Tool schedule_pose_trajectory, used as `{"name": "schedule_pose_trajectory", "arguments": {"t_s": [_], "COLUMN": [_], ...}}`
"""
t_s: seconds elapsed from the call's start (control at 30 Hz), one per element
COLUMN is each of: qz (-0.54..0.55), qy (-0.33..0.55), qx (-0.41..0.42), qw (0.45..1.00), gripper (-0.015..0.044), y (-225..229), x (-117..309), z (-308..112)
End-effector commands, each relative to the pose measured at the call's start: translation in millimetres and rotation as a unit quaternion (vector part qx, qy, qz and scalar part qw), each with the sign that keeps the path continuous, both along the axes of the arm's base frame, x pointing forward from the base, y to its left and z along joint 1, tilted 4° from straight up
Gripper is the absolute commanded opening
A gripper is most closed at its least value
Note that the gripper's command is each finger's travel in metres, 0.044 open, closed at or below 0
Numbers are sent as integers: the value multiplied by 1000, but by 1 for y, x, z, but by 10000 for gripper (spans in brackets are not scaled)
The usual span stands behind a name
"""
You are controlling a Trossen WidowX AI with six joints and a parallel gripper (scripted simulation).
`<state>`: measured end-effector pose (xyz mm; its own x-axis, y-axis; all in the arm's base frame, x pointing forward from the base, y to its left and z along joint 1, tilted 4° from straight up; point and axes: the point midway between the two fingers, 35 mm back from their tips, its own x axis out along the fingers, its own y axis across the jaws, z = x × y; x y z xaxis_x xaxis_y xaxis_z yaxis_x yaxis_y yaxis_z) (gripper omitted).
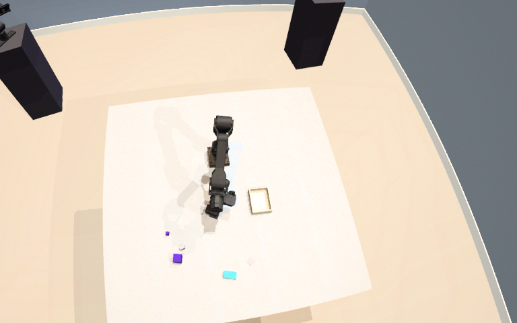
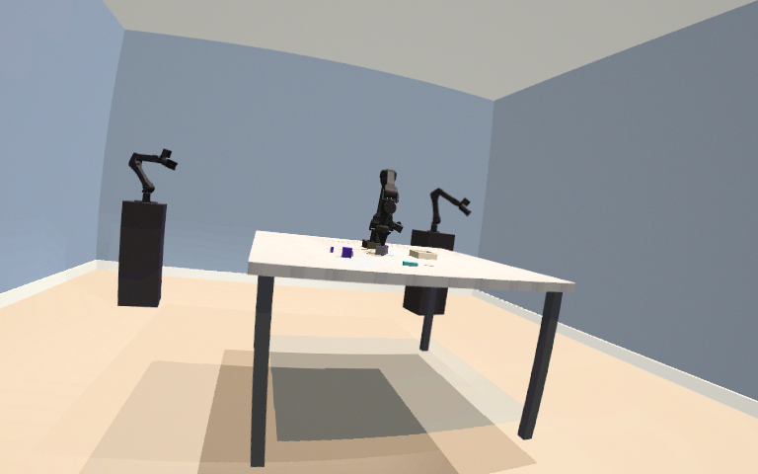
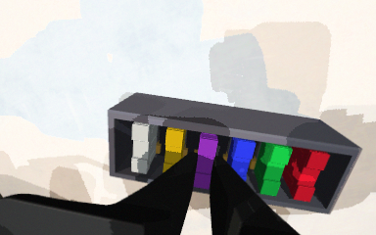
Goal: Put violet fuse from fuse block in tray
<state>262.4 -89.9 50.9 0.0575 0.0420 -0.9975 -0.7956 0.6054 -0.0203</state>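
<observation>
Blue-grey walls [image 1: 457, 76] [image 2: 290, 139], pale floor [image 1: 381, 133] [image 2: 313, 301].

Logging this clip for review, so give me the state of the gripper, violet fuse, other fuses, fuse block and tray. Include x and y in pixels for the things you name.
Gripper [image 3: 205, 162]: shut on the violet fuse
Violet fuse [image 3: 208, 144]: gripped, within the block
White, yellow, blue, green, red fuses: seated in the block
Fuse block [image 3: 220, 115] [image 2: 381, 250]: on the table
Tray [image 1: 270, 203] [image 2: 422, 256]: fuse-free

Exterior view: a six-joint arm [image 2: 386, 193] above a white desk [image 2: 414, 277]; a shallow tan tray [image 2: 422, 255], violet cube [image 2: 346, 252] and flat teal block [image 2: 410, 264] rest apart.
</observation>
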Motion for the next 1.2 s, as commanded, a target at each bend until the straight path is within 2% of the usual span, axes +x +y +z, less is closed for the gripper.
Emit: {"name": "schedule_pose_trajectory", "arguments": {"t_s": [0.0, 1.17], "qz": [1, 0], "qy": [-4, -4], "qx": [-1, 0], "qw": [1000, 1000], "gripper": [0, 0], "y": [0, -1], "x": [1, 0], "z": [5, 22]}}
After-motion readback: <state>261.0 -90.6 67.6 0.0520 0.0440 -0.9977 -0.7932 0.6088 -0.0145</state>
